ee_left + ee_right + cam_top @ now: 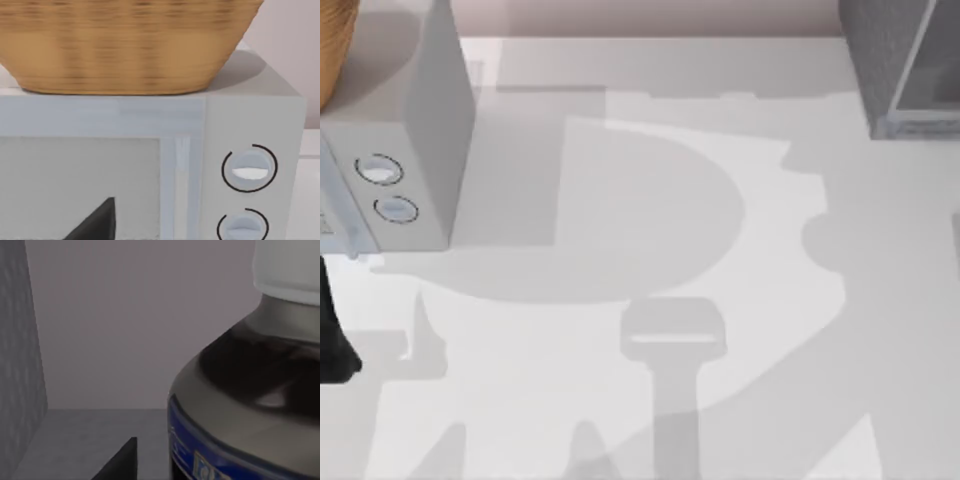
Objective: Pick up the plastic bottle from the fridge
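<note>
Right now your right gripper's finger tip sits low in the right wrist frame, just beside the plastic bottle inside the fridge; whether the fingers are apart, you cannot tell. Push further and you may topple it.

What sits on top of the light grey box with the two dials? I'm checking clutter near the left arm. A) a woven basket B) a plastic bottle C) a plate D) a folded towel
A: in the left wrist view a tan woven basket rests on the top of the box, above its two dials.
</note>
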Controlling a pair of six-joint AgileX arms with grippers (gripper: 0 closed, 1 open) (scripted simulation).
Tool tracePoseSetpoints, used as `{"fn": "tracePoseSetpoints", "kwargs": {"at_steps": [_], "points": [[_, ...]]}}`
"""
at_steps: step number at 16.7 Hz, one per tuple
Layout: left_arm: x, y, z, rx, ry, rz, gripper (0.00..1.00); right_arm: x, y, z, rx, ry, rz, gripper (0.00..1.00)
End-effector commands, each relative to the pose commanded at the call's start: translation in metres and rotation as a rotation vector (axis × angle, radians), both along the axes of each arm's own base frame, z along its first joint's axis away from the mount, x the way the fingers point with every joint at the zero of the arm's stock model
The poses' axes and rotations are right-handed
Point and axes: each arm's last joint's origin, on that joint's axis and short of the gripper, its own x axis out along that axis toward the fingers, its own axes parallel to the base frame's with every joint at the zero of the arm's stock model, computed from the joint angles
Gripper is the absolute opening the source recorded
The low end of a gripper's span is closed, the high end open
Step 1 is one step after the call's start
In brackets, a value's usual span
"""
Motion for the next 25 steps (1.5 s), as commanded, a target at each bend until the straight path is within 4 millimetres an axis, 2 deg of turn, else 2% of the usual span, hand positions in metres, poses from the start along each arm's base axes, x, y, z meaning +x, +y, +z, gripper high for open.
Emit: {"fn": "tracePoseSetpoints", "kwargs": {"at_steps": [9, 19, 25], "points": [[0.0, 0.0, 0.0, 0.0, 0.0, 0.0, 1.0, 0.0, 0.0, 0.0, 0.0, 0.0, 0.0, 0.02], [0.0, 0.0, 0.0, 0.0, 0.0, 0.0, 1.0, 0.0, -0.001, 0.001, 0.001, -0.001, -0.002, 0.0], [0.0, 0.0, 0.0, 0.0, 0.0, 0.0, 1.0, 0.0, -0.001, 0.041, 0.001, -0.003, -0.001, 0.0]]}}
